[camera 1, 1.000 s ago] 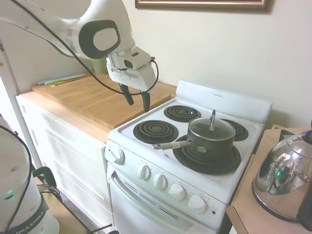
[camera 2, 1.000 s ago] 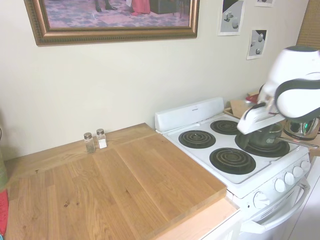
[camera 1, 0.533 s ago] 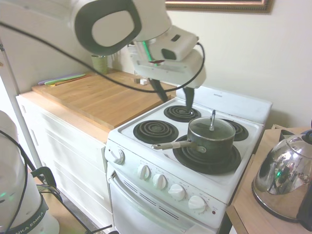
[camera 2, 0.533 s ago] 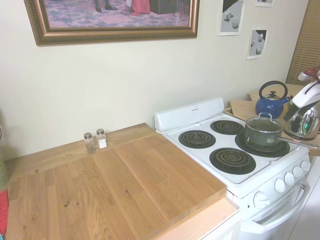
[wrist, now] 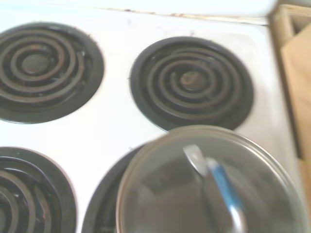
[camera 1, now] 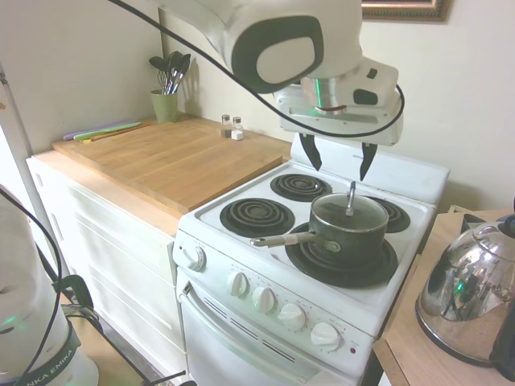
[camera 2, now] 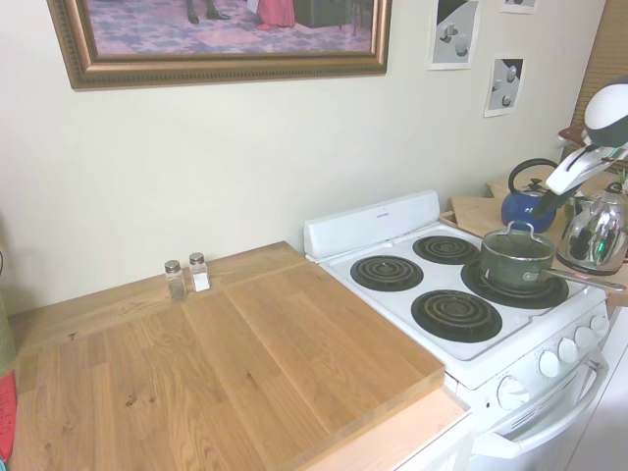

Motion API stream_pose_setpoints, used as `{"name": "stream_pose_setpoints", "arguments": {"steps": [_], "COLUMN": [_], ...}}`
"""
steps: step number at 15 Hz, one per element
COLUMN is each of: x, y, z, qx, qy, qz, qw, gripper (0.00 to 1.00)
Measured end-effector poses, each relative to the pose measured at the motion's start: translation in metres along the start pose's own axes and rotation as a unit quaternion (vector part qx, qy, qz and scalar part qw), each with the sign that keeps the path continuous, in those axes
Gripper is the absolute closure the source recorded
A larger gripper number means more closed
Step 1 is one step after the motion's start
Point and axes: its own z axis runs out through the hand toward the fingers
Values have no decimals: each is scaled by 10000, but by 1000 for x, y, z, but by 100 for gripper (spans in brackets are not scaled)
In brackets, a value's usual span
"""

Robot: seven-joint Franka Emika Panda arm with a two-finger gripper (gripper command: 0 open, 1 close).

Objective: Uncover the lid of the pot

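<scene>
Your gripper (camera 1: 339, 158) hangs with its two fingers spread apart and nothing between them, above the stove (camera 1: 241, 241) and a little behind the pot (camera 1: 348, 233). The pot sits on the stove's front burner on the kettle (camera 1: 467, 293) side, its long handle pointing out toward the stove's front edge. The lid (camera 1: 350, 211) is seated flat on the pot, covering it fully.

The relation that matters: the knob (camera 1: 351, 198) stands upright at the lid's centre, and it lies below your gripper and slightly toward the stove's front edge. The fingertips are above the knob's top and not touching it. To my eye you need a short move toward the front edge, then a straight descent, so the knob comes up between the fingers. The knob is a thin loop, so its broad face wants to lie across the gap; I cannot tell from these views whether the fingers are turned to suit.

The first exterior view gives you the open fingers and their height over the knob. The second exterior view shows only a part of the arm near the pot (camera 2: 517, 257), not the fingers, but it does show the knob as an arched loop and a blue kettle (camera 2: 531, 199) behind the pot. The wrist view looks straight down on the lid (wrist: 209, 184) and confirms it is off-centre beneath you, with the back burner (wrist: 192, 82) more nearly underneath.
</scene>
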Motion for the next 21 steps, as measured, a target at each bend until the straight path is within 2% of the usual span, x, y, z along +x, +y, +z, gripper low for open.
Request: {"name": "stream_pose_setpoints", "arguments": {"steps": [1, 4, 9, 21], "x": [4, 13, 16, 30], "y": [-2, 1, 11, 15], "z": [12, 36, 47, 50], "qx": [55, 131, 152, 167], "qy": [-78, -223, -315, -463], "qz": [-82, -210, -316, -361], "qw": [9999, 9994, 9989, 9981], "gripper": [100, 100, 100, 100]}}
